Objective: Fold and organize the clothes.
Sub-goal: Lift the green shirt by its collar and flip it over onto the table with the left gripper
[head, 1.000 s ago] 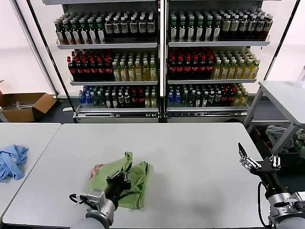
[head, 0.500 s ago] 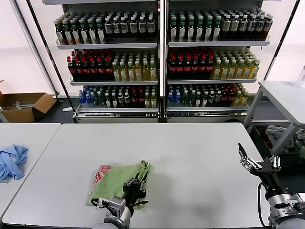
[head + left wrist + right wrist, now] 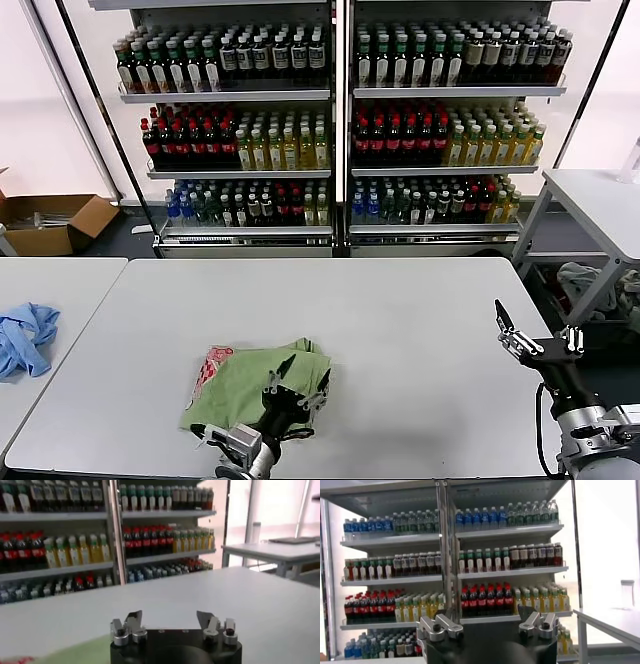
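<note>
- Light green short-sleeved polo shirt [image 3: 240, 385] of soft fabric lies bunched in the lower left-centre of the head view, on the white table [image 3: 400, 330], its red-and-white printed graphic turned toward the left end.
- Left gripper [image 3: 292, 392] sits at the shirt's right edge, at the bottom of the head view, with its jaws spread apart and holding nothing; the left wrist view shows the same released fingers [image 3: 131, 625].
- Right gripper [image 3: 532, 340] hovers at the lower right, near the table's right edge, jaws released and empty.
- A crumpled light blue cloth garment [image 3: 25, 338] rests on a separate table at the far left.
</note>
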Robot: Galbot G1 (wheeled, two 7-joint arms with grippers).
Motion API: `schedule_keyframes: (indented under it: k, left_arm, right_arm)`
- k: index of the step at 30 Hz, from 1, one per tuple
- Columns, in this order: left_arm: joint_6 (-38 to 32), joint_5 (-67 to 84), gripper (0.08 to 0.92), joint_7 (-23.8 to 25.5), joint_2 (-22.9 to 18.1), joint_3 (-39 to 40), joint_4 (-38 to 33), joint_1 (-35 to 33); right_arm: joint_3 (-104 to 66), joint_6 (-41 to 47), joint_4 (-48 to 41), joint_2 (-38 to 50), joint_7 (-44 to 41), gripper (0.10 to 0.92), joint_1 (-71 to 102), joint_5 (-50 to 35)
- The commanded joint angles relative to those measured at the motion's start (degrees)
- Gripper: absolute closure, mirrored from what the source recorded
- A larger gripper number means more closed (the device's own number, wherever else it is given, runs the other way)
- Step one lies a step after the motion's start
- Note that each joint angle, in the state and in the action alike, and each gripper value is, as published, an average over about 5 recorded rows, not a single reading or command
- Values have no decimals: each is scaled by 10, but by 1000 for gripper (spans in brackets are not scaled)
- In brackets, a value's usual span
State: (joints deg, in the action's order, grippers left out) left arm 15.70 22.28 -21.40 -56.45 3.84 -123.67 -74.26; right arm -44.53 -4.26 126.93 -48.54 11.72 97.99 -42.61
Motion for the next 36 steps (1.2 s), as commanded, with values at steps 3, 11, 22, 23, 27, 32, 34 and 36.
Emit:
schedule_keyframes:
  k: [3, 11, 22, 23, 27, 32, 34, 36]
  left_arm:
    - [18, 151, 208, -5, 79, -305, -39, -115]
    - [35, 186, 177, -15, 59, -329, 28, -137]
    - [36, 203, 177, -4, 33, -314, 77, -138]
    - [36, 206, 177, -2, 31, -312, 78, -139]
    - [34, 210, 177, 7, 23, -302, 72, -145]
    - [34, 209, 177, 20, 19, -289, 82, -137]
    - [32, 210, 177, 24, 18, -284, 86, -133]
    - [31, 211, 177, 29, 16, -280, 87, -129]
  right_arm:
    - [-6, -2, 0, 1, 0, 203, 1, -1]
    - [-8, -2, 2, 2, 1, 203, -1, -1]
    - [-14, -3, 4, 1, 1, 203, 5, -4]
    - [-13, -3, 4, 1, 1, 203, 4, -4]
    - [-10, -1, 3, 1, 1, 203, 0, -3]
    - [-10, -1, 3, 2, 1, 203, -1, -4]
    - [-9, -2, 2, 1, 1, 203, -1, -4]
    - [-7, -2, 0, 0, 1, 203, 0, -3]
